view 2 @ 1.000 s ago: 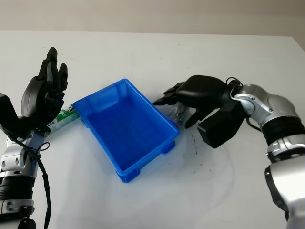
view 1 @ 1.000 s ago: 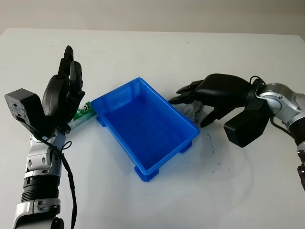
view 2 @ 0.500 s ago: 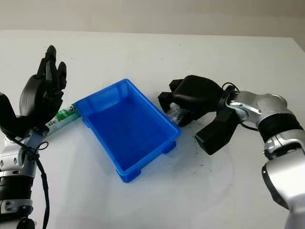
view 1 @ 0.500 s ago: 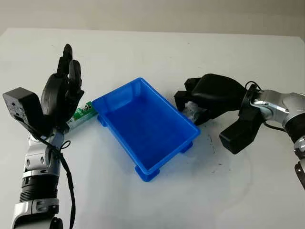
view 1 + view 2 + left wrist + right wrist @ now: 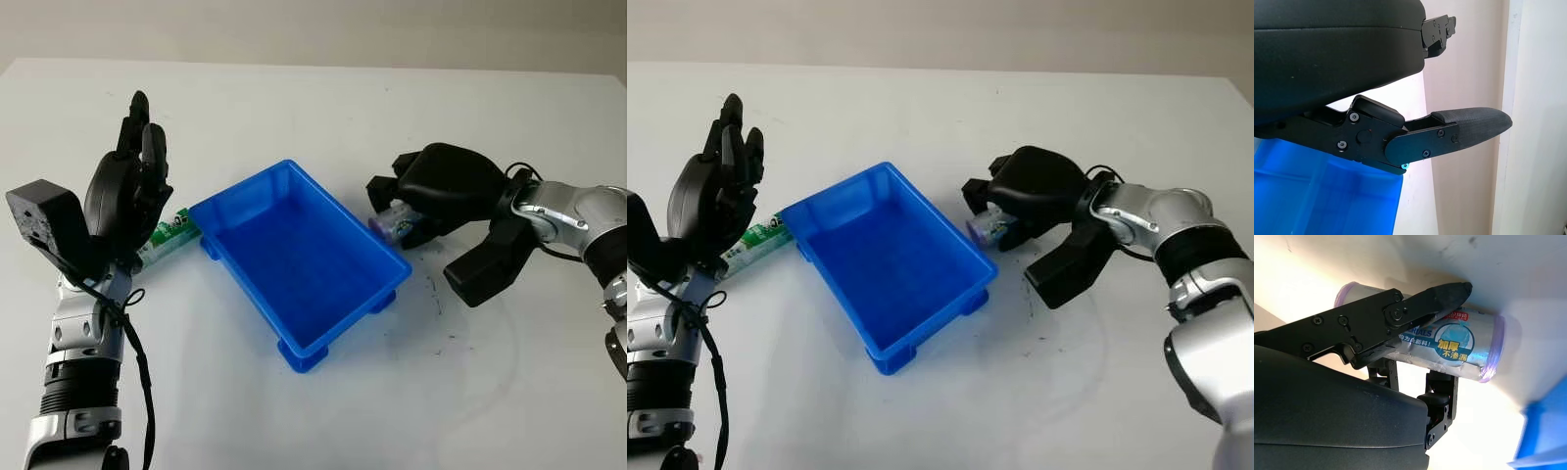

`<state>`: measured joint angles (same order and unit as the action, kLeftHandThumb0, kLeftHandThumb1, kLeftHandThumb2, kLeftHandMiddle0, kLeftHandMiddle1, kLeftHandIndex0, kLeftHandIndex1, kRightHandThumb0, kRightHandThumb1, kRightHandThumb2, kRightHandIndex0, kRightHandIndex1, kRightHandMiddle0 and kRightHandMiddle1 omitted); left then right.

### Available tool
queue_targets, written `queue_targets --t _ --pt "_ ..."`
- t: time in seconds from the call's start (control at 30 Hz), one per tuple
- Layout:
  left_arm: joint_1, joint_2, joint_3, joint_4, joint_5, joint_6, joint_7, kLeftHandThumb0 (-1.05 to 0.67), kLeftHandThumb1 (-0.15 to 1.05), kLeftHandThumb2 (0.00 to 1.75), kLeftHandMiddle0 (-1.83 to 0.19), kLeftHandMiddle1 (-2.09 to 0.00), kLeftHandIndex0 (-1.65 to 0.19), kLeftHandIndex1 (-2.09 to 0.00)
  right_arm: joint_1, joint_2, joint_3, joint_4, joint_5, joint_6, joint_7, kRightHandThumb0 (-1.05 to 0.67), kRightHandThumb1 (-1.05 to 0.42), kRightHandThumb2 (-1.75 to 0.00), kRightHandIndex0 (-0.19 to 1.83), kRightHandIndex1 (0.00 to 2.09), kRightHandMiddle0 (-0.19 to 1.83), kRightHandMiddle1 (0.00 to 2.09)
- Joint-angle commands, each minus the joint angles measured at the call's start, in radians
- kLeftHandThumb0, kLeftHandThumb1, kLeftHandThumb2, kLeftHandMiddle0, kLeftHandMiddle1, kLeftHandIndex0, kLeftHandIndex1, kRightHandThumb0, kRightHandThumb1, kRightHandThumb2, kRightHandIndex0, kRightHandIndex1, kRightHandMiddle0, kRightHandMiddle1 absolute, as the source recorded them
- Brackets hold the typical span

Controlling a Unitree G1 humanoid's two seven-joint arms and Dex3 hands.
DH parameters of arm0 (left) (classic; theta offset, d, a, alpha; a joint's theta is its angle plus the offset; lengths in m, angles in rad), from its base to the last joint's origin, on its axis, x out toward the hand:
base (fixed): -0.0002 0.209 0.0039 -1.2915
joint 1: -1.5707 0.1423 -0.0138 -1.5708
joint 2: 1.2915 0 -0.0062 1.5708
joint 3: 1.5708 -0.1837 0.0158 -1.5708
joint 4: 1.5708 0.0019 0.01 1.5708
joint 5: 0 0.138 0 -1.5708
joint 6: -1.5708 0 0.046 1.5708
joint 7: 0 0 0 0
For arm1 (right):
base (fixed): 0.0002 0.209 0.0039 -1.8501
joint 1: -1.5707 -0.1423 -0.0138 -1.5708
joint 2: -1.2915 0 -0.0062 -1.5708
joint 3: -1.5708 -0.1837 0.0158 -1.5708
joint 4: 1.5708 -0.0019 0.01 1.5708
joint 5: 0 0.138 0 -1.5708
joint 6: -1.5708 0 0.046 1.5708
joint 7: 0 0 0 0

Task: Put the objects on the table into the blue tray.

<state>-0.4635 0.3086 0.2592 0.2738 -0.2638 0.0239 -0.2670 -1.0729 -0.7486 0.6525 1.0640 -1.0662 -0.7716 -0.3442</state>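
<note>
right hand (image 5: 431, 191): fingers clamped on silver roll (image 5: 1449, 347), just beside blue tray (image 5: 299, 257) | left hand (image 5: 125, 196): raised, holds nothing, above green packet (image 5: 168, 235) on tabletop (image 5: 294, 108)

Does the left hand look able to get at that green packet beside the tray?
Probably yes. The left hand is open, raised right over the green packet, which lies on the table against the blue tray's outer wall. Nothing sits between them, though that wall crowds one side.

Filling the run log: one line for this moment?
right hand: shut on purple-capped roll, beside blue tray | left hand: open, raised over green packet
</note>
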Motion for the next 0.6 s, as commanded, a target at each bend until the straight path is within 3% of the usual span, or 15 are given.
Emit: queue_targets --t 0.0,0.3,0.57 --pt "-0.014 0.007 0.004 -0.001 -0.001 -0.004 -0.001 -0.84 1.05 0.64 0.19 0.0 0.19 0.0 -0.041 0.007 -0.031 0.02 0.036 0.022 -0.002 -0.46 -1.05 -0.13 0.97 2.09 0.79 2.09" --pt "-0.012 0.005 0.004 0.002 -0.002 -0.011 -0.007 -0.83 1.05 0.63 0.19 0.0 0.19 0.0 -0.121 0.035 -0.087 0.049 0.131 0.125 0.007 -0.42 -1.02 -0.06 0.95 2.09 0.75 2.09" --pt "-0.008 0.003 0.004 -0.002 -0.001 -0.011 -0.003 -0.82 1.05 0.63 0.19 0.0 0.19 0.0 -0.113 0.128 -0.279 -0.028 0.445 0.106 0.194 -0.39 -1.05 -0.1 1.06 2.09 0.86 2.09"
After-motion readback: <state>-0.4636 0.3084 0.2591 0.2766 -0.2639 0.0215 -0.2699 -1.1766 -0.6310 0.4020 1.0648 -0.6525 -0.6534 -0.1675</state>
